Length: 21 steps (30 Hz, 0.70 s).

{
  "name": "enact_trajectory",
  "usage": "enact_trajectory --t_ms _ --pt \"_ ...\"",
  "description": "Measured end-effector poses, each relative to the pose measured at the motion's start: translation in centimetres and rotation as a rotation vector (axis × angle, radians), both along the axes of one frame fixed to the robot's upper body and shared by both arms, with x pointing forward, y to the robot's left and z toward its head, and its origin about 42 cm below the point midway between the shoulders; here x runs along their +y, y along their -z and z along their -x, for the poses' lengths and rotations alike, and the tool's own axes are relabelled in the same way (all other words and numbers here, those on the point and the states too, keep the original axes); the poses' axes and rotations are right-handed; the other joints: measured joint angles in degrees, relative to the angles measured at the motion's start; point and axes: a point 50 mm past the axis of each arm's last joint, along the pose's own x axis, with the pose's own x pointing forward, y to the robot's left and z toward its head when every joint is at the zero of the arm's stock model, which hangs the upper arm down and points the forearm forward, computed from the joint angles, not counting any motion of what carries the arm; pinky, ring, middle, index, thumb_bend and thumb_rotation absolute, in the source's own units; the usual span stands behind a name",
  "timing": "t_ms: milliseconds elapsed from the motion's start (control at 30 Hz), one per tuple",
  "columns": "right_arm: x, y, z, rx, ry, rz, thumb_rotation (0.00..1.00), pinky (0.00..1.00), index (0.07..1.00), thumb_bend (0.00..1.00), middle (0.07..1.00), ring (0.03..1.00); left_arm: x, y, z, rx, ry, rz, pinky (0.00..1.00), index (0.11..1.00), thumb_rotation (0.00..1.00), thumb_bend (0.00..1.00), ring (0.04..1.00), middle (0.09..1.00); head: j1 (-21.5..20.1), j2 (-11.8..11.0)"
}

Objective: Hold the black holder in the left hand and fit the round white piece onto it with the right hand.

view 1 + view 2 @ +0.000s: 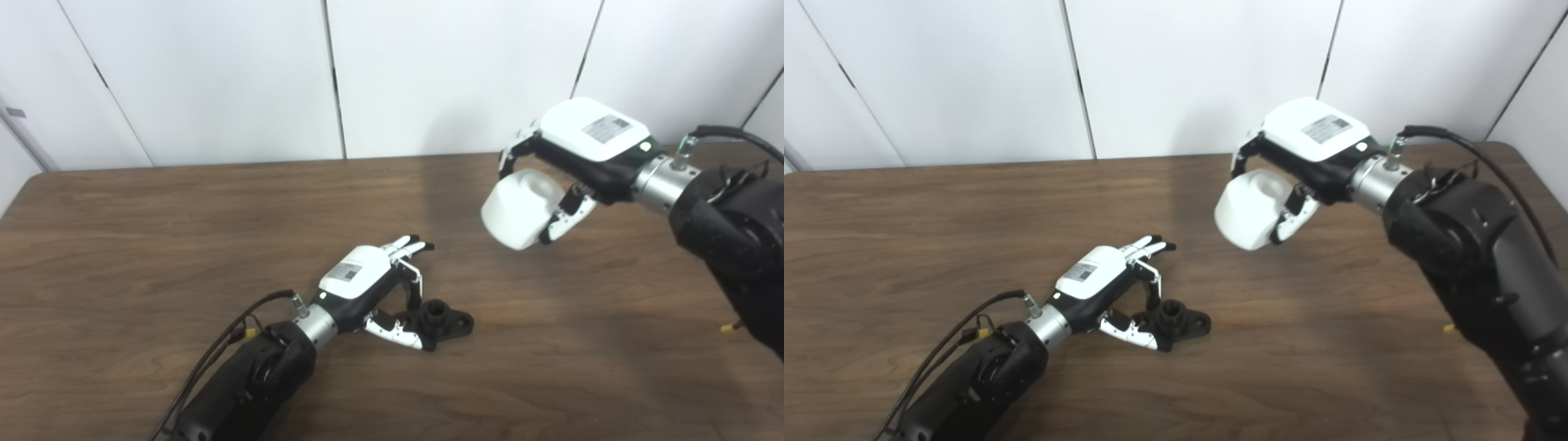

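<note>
The black holder [446,318] lies flat on the brown table [184,233], its short round socket pointing up. My left hand [367,278] rests just left of it with fingers stretched out and apart. The white thumb lies against the holder's near-left side, and one finger bends down behind it. The hand holds the holder between thumb and bent finger. The round white piece [517,209] hangs in the air at the upper right, clear of the table. My right hand [582,144] is shut on it from above, fingers and thumb wrapped around its sides.
White wall panels [429,73] stand behind the table's far edge. The left table corner [37,177] is rounded. Cables run along both forearms, and a small yellow tag [727,328] sits beside the right arm.
</note>
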Motion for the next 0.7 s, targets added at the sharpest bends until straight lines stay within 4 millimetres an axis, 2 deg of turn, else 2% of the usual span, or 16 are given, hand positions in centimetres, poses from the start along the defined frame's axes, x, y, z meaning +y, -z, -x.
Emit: enact_trajectory --t_ms 167,433,700 --pt "1.8 0.6 0.8 0.03 -0.056 0.0 0.14 0.81 0.48 0.53 0.74 0.811 -0.1 0.0 -0.1 -0.004 0.002 -0.006 0.89 0.485 0.07 0.52 0.992 0.947 -0.2 0.3" --pt "4.2 1.9 1.2 0.085 -0.126 0.015 0.15 0.79 0.48 0.53 0.736 0.788 -0.4 -0.1 -0.1 -0.006 -0.002 -0.008 0.91 0.485 0.07 0.52 0.998 0.947 0.1 0.6" --pt "5.7 3.2 1.1 0.121 -0.177 0.047 0.15 0.78 0.48 0.53 0.741 0.804 -0.6 -0.1 -0.1 -0.003 -0.006 -0.007 0.91 0.484 0.07 0.52 0.997 0.945 0.4 1.0"
